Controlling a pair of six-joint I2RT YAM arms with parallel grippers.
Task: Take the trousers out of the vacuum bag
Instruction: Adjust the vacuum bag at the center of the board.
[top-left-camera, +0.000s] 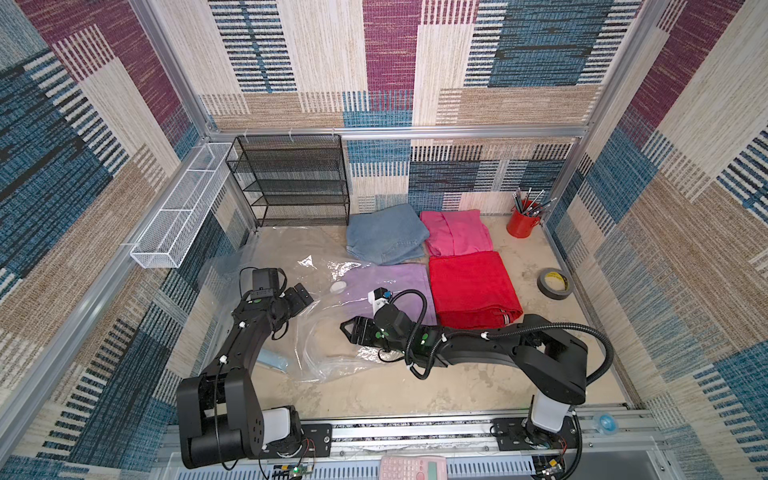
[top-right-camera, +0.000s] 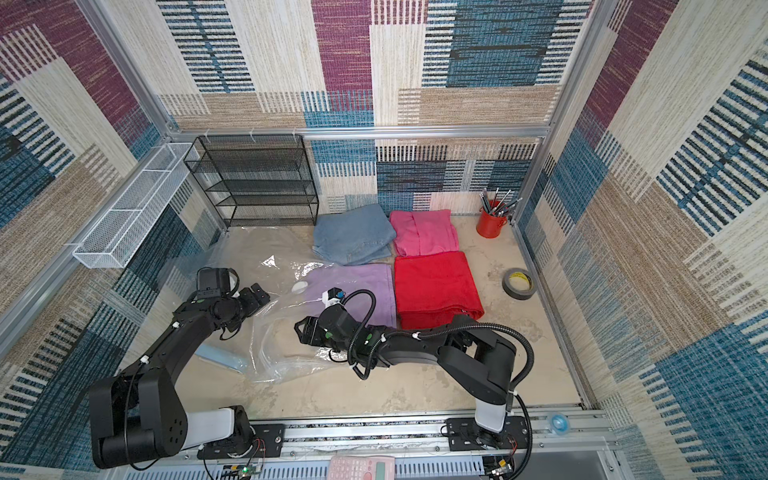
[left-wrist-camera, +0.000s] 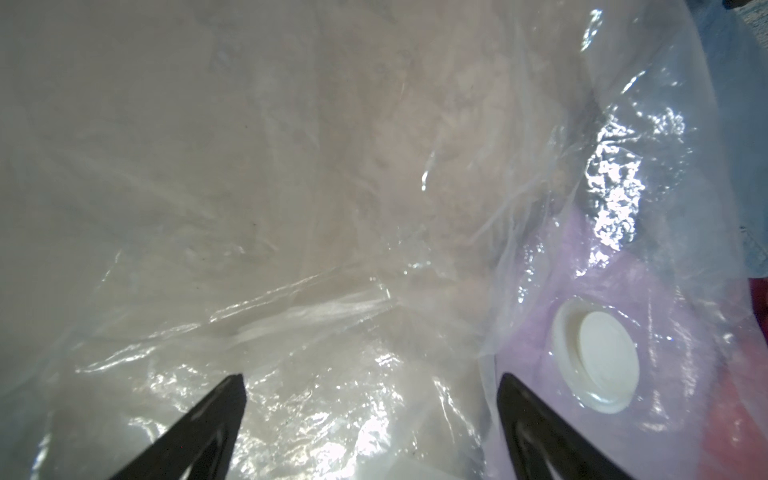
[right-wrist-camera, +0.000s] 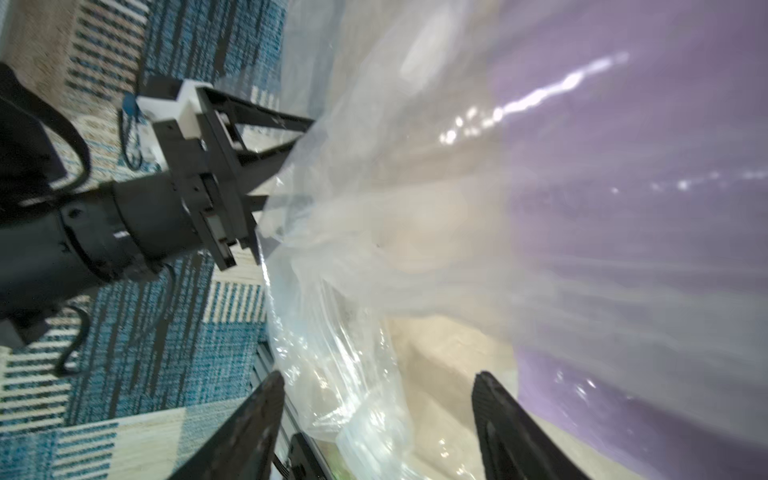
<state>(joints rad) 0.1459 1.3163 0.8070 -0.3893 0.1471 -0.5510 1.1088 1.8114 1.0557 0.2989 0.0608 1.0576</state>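
Arms are reaching in from the near rail, both keeping low over the table. The left arm (top-left-camera: 239, 340) is stretching forward along the left side, with the left gripper (top-left-camera: 306, 293) pointing inward toward the round white valve cap (top-left-camera: 337, 286). The right arm (top-left-camera: 540, 353) is folding at the elbow and laying its forearm sideways, so the right gripper (top-left-camera: 345, 332) is facing left, not far from its partner.

A scuffed beige tabletop (top-left-camera: 374, 395) is carrying everything, and woven patchwork walls in blue, maroon and tan are closing it in. A black mesh rack (top-left-camera: 291, 183) and a white wire basket (top-left-camera: 174, 220) are sitting at the far left. A red pot of pencils (top-left-camera: 521, 224) is standing in the far right corner, with a tape roll (top-left-camera: 555, 283) lying near it.

The vacuum bag (top-left-camera: 316, 353) is sprawling, crinkled, across the left and middle. The lilac trousers (top-left-camera: 399, 282) are lying under its film by the cap. The denim pair (top-left-camera: 386, 239), the pink pair (top-left-camera: 455, 235) and the red pair (top-left-camera: 471, 291) are lying folded outside the bag, the red just beside the lilac.

The left jaws are standing wide over bare plastic, gripping nothing; whether the tips are touching the film I cannot tell. The right jaws are standing apart too, with a loose fold of bag showing between them, unpinched.
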